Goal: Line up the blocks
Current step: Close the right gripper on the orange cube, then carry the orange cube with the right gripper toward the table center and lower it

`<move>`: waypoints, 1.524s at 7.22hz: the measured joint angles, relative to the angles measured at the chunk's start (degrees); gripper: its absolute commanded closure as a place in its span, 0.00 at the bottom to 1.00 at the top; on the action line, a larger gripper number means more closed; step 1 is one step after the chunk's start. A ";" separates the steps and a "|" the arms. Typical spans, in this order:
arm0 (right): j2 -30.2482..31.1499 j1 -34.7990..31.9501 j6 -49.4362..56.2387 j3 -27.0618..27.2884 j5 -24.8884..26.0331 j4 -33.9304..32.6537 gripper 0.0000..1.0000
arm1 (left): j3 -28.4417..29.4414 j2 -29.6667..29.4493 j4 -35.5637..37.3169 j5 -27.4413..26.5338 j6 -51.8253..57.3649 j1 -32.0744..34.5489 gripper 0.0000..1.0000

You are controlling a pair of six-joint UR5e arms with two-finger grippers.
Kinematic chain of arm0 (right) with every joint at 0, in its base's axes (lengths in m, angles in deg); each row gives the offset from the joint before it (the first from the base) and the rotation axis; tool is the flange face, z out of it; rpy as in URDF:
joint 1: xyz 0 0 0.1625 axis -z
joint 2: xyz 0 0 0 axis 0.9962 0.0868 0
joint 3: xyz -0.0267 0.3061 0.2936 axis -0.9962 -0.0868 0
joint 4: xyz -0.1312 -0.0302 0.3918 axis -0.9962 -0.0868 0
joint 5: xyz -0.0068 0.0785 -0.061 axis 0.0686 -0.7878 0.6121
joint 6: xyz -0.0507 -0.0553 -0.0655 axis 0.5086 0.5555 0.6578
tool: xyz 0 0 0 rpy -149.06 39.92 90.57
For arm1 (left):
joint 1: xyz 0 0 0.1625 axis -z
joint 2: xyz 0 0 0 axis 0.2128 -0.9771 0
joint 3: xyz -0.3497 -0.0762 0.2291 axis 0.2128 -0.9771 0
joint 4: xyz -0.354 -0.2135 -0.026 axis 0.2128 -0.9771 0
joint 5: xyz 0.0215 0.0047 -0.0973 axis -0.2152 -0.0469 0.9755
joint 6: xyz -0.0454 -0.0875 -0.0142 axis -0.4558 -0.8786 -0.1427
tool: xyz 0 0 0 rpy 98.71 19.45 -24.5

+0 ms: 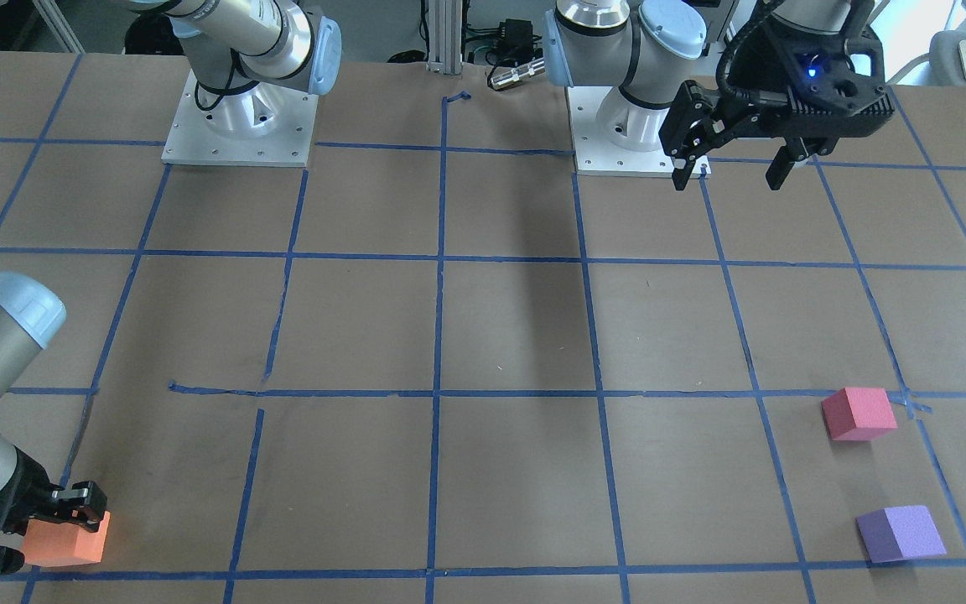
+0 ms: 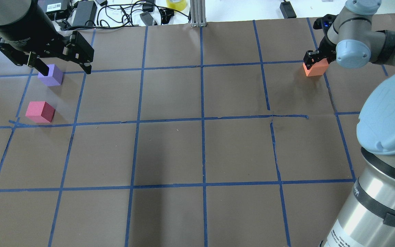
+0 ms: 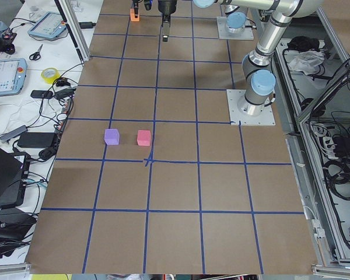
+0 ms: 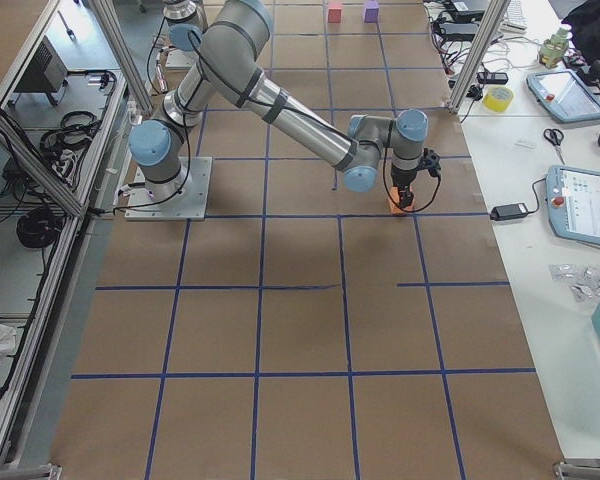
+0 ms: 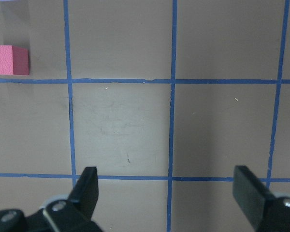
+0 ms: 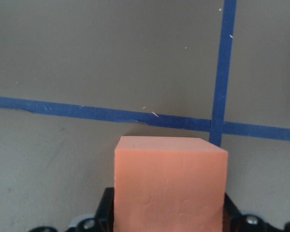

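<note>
The orange block (image 1: 72,541) is at the table's far edge on my right side, held between the fingers of my right gripper (image 1: 51,528), at or just above the surface. It fills the lower middle of the right wrist view (image 6: 170,188) and also shows in the overhead view (image 2: 315,69). The pinkish-red block (image 2: 40,112) and the purple block (image 2: 51,75) sit side by side on my left side, a small gap between them. My left gripper (image 2: 65,69) is open and empty, raised well above the table. In the left wrist view its fingers (image 5: 87,191) frame bare table, with the pinkish-red block (image 5: 7,60) at the upper left.
Blue tape lines (image 2: 202,120) divide the brown table into squares. The two arm bases (image 1: 240,126) (image 1: 630,126) stand at the robot's edge. An aluminium post (image 2: 197,13), cables and a tape roll (image 2: 176,4) lie beyond the far edge.
</note>
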 measured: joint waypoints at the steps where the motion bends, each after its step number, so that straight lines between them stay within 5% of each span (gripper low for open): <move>1: 0.59 -0.08 -0.72 -0.02 0.20 0.04 1.00 | 0.00 0.02 0.00 0.00 0.00 0.00 0.00; 4: 5.11 -2.95 -7.31 -0.29 0.93 2.11 1.00 | 0.00 0.09 -0.02 -0.04 0.00 0.00 0.00; 11: 6.24 -28.08 -42.46 -2.64 1.46 7.35 1.00 | 0.00 0.26 -0.15 -0.12 0.00 0.00 0.00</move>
